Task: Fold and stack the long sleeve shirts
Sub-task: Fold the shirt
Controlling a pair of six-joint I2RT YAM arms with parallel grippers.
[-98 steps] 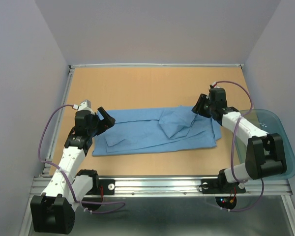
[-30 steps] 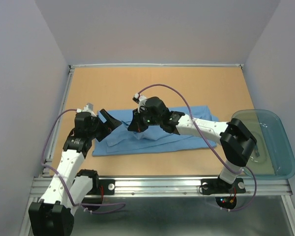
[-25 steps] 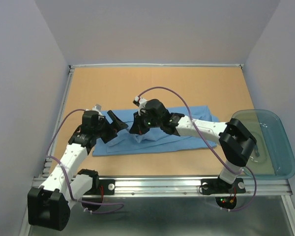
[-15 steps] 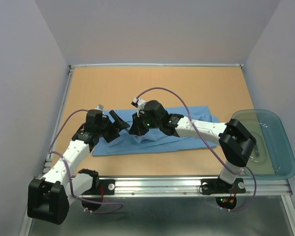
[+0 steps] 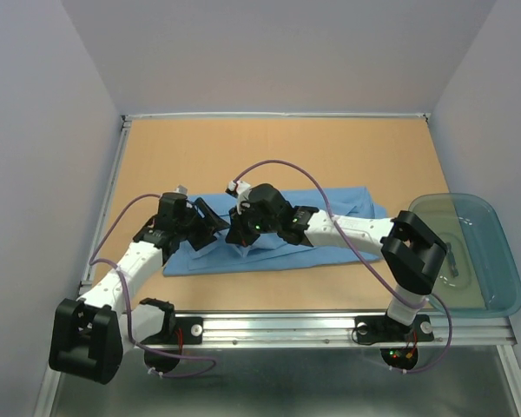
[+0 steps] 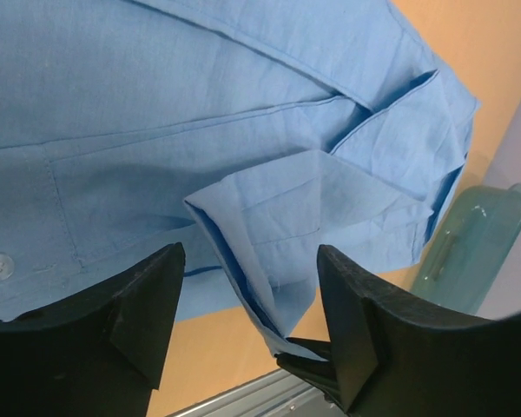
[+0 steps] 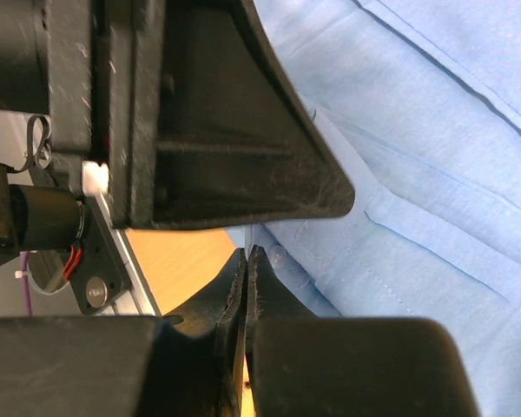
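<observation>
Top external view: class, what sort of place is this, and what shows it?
Probably a robot lab test cell: a left arm and right arm bolted to a metal rail at a wooden table's edge, plain walls closing it in, a blue shirt lying on it.

Top view high; wrist views close, sharing shirt (image 6: 243, 130).

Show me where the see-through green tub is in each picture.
Top external: the tub is at the right edge, beside the table.
Left wrist: the tub is at the right edge, low down.
Right wrist: not in it.
Shared landmark: the blue shirt shows in all three.
</observation>
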